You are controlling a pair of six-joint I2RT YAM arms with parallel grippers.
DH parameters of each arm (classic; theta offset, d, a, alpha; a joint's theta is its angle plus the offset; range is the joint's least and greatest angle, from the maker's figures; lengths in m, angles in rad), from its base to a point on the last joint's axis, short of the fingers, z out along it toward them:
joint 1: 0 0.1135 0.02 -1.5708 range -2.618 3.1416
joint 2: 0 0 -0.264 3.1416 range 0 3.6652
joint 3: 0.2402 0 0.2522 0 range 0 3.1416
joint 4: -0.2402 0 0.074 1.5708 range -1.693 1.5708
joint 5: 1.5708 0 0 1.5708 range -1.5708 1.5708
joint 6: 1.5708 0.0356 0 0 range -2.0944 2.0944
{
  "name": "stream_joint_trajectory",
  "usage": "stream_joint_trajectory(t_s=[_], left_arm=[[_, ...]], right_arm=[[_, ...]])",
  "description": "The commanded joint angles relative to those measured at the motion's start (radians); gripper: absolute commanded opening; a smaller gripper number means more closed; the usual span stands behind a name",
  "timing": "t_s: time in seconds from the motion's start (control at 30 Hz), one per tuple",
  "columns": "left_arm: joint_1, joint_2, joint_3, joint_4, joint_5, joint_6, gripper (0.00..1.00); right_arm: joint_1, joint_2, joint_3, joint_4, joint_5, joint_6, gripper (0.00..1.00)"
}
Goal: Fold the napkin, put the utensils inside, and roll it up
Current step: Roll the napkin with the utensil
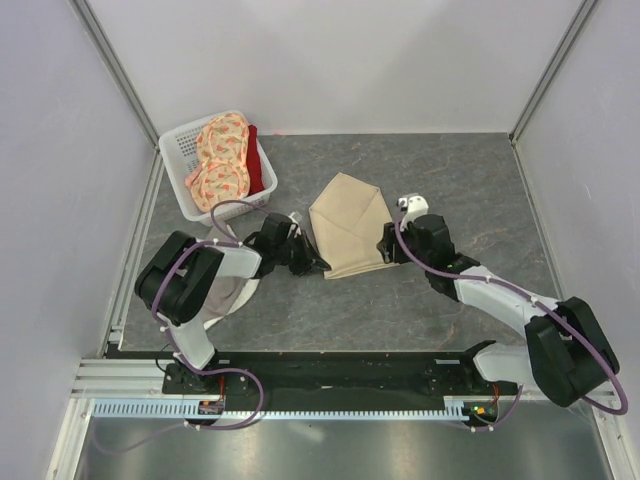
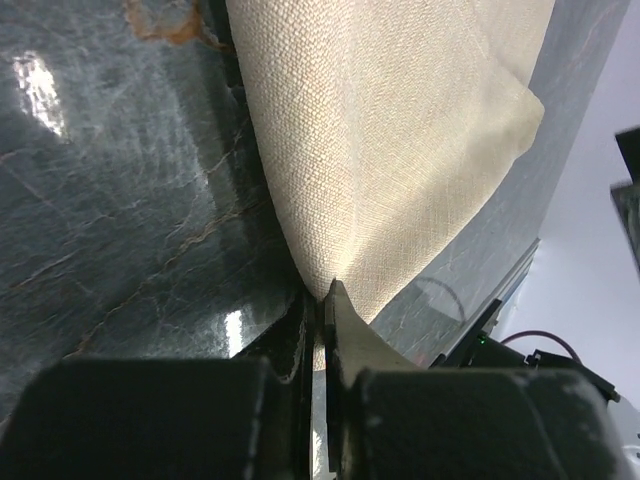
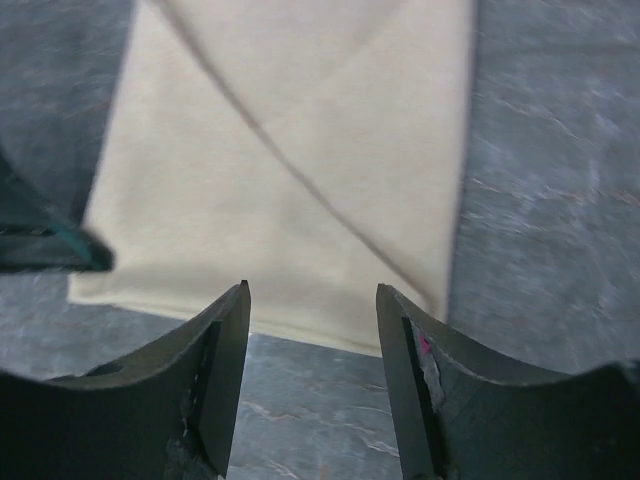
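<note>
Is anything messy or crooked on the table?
Yes. The napkin is folded crooked, with a slanted flap and edges that do not line up. The left gripper pinches one corner. A pale cloth also lies bunched under the left arm.

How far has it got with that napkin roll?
Done: the napkin lies folded over, a diagonal fold line showing. In hand: the left hand pinches its corner; the right hand is open at its edge. Left: no utensils in view, nothing rolled.
</note>
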Motion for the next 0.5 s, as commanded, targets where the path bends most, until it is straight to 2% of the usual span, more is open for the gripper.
stream_joint_trajectory(t_s=[0.0,0.23,0.47], left_arm=[[0.02,-0.019,0.063,-0.103,0.065,0.065,0.02],[0.076,-0.035,0.104,-0.27,0.163,0.104,0.02],[0.142,-0.013,0.123,-0.343,0.267,0.139,0.02]], right_arm=[[0.147,-0.031,-0.012,0.094,0.069,-0.156,0.63],[0.39,0.073,-0.003,0.217,0.182,-0.356,0.68],[0.597,0.259,0.063,0.326,0.276,-0.454,0.75]])
